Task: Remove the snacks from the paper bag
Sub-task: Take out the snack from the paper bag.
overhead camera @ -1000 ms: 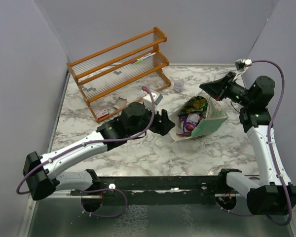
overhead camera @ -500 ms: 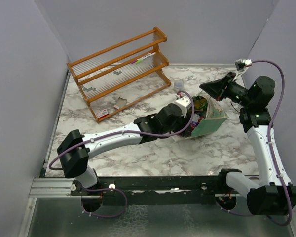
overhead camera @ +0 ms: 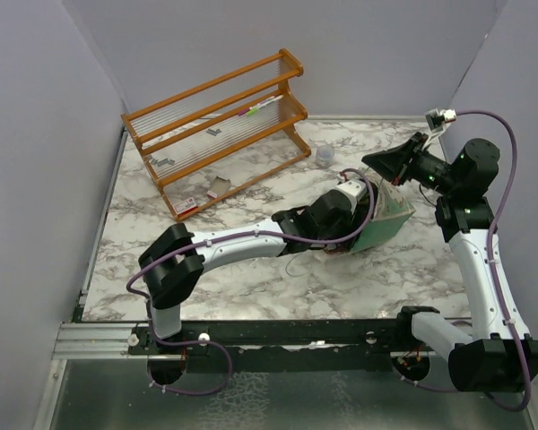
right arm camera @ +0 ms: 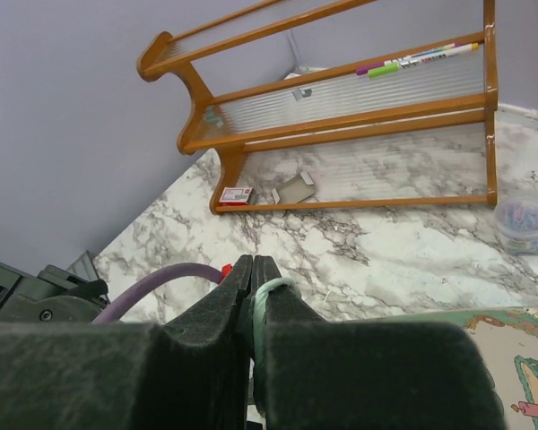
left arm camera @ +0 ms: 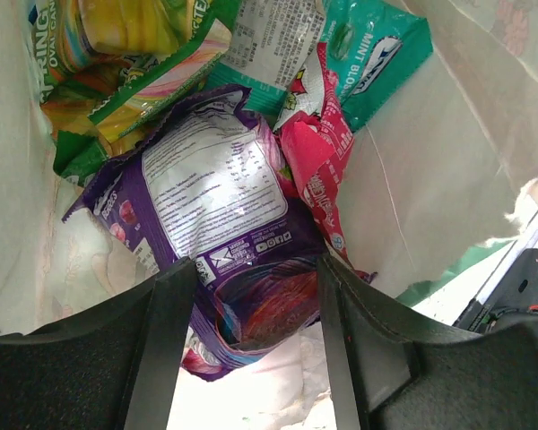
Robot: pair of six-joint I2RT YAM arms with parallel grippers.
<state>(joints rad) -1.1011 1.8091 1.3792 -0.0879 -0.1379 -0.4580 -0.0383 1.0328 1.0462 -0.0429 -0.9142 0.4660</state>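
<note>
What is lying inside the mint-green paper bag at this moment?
The mint-green paper bag holds a shiny purple packet on top, a pink-red packet beside it, a teal packet and a green-yellow packet deeper in. Anything under them is covered.

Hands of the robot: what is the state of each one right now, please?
Left hand: open, fingers either side of the purple packet inside the paper bag.
Right hand: closed on the paper bag's rim.
</note>
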